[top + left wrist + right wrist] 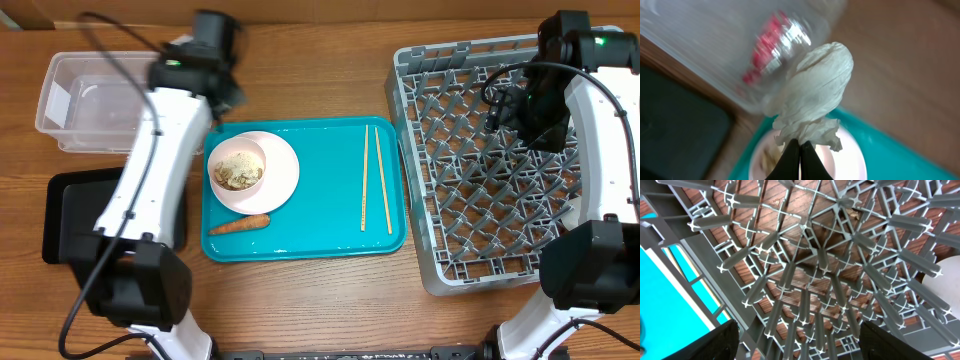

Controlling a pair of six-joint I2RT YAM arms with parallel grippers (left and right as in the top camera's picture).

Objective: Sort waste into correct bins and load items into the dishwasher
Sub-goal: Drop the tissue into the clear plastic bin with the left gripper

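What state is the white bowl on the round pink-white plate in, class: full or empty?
Not empty: the white bowl holds beige food scraps and rice.

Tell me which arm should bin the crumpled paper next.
Left. The left gripper is shut on the crumpled white paper near the clear tub; the right gripper hangs open over the dish rack, across the table.

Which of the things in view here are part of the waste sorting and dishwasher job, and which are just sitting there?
Job: crumpled white paper pinched in the left gripper; carrot; bowl of food scraps on the plate; chopsticks; clear tub; black tray; grey dish rack.
Just there: teal tray; wooden table.
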